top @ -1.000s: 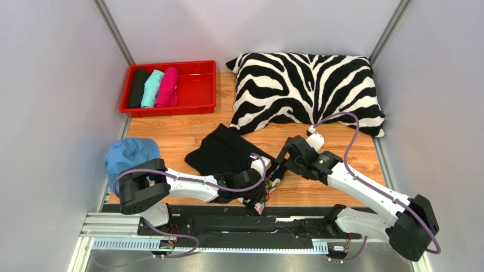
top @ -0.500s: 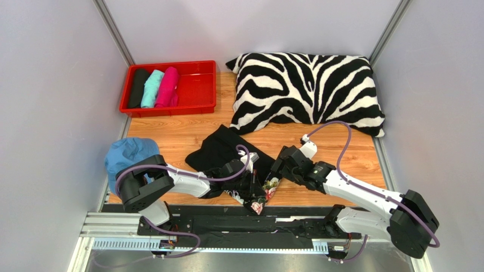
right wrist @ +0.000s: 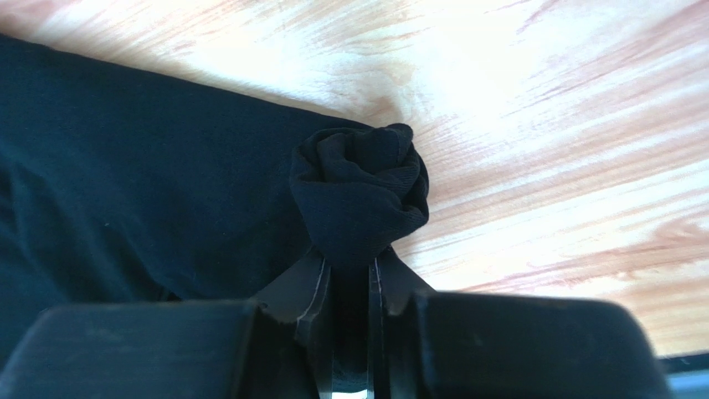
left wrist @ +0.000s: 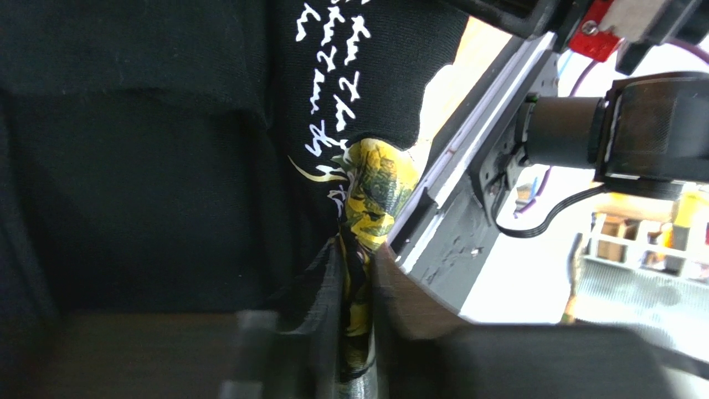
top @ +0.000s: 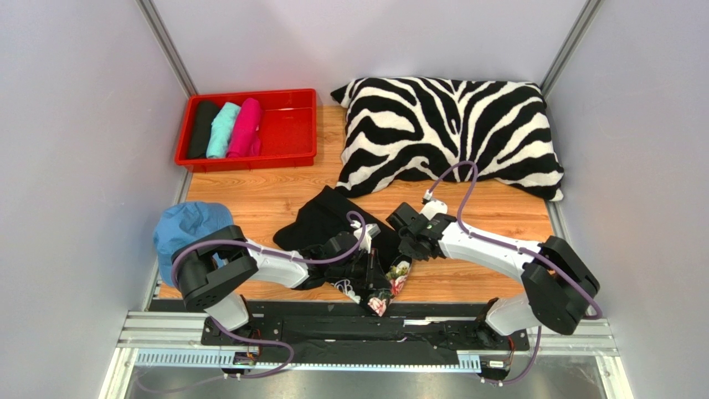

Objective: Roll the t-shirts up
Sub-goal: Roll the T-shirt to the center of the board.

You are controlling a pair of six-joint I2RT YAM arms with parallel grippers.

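A large black t-shirt (top: 326, 221) lies crumpled on the wooden table (top: 250, 195) between the arms. In the left wrist view its white script (left wrist: 331, 75) and yellow print (left wrist: 379, 179) show. My left gripper (top: 376, 268) (left wrist: 358, 278) pinches the yellow printed fold between nearly closed jaws. My right gripper (top: 405, 243) (right wrist: 350, 270) is shut on a bunched corner (right wrist: 359, 187) of the same black shirt (right wrist: 125, 183), just right of the left gripper. Rolled black (top: 201, 129), teal (top: 223, 130) and pink (top: 246, 126) t-shirts lie side by side in a red tray (top: 291, 125).
A zebra-striped pillow (top: 449, 133) fills the back right of the table. A blue cap sits at the left edge beside the left arm's base. Grey walls close in both sides, and a black rail (top: 333, 332) runs along the near edge.
My right arm swung left to the shirt's edge and its jaws closed on the black cloth. My left gripper stayed nearly in place, still pinching the printed fold.
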